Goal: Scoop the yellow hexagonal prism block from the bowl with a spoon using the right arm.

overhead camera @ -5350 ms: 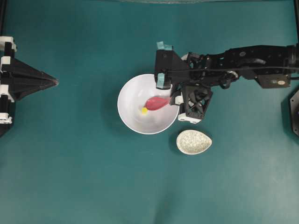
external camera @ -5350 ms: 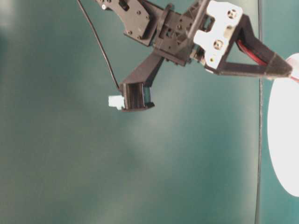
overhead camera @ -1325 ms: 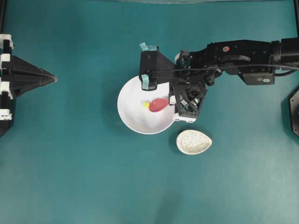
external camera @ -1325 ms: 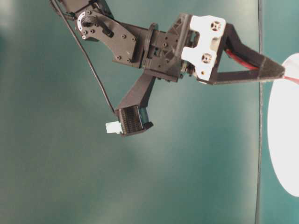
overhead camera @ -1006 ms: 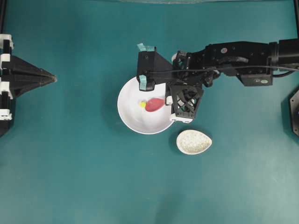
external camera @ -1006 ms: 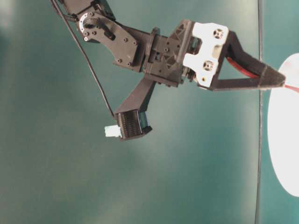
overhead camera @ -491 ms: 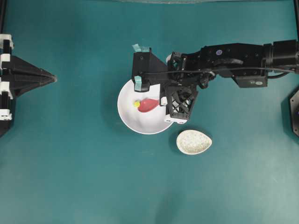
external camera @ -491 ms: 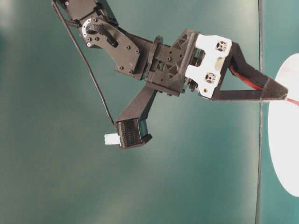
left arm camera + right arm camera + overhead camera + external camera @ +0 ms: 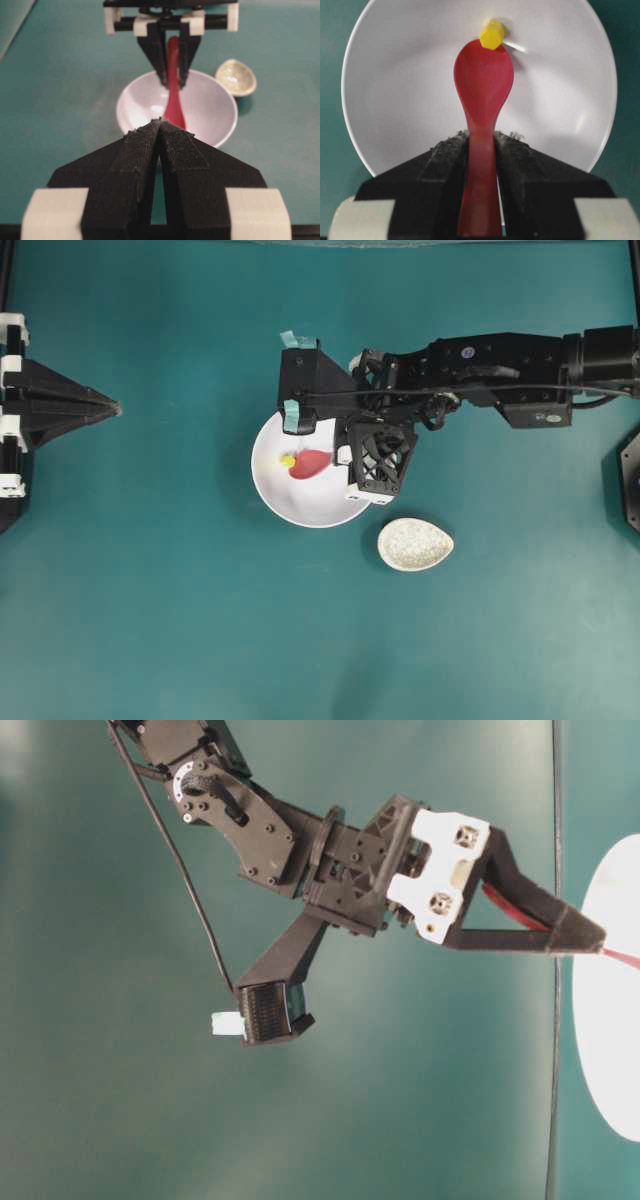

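The white bowl (image 9: 300, 508) stands mid-table. My right gripper (image 9: 338, 458) is shut on the handle of the red spoon (image 9: 310, 463), whose scoop lies inside the bowl. In the right wrist view the handle runs between the gripper's (image 9: 481, 139) pads, and the scoop of the spoon (image 9: 484, 80) points at the bowl's (image 9: 405, 105) far wall. The yellow hexagonal prism block (image 9: 492, 34) sits on that wall, touching the scoop's tip, outside the scoop. From overhead the block (image 9: 288, 460) lies left of the scoop. My left gripper (image 9: 117, 410) rests shut at the far left, empty.
A speckled beige spoon rest (image 9: 415, 544) lies just right of and below the bowl. The right arm (image 9: 500, 365) reaches in from the right edge. Bare teal tabletop (image 9: 200, 620) surrounds the bowl. In the left wrist view the spoon rest (image 9: 236, 77) shows behind the bowl (image 9: 210, 110).
The right gripper has slid left over the bowl with the spoon. The yellow block has been pushed leftward ahead of the scoop's tip. The left arm has not moved.
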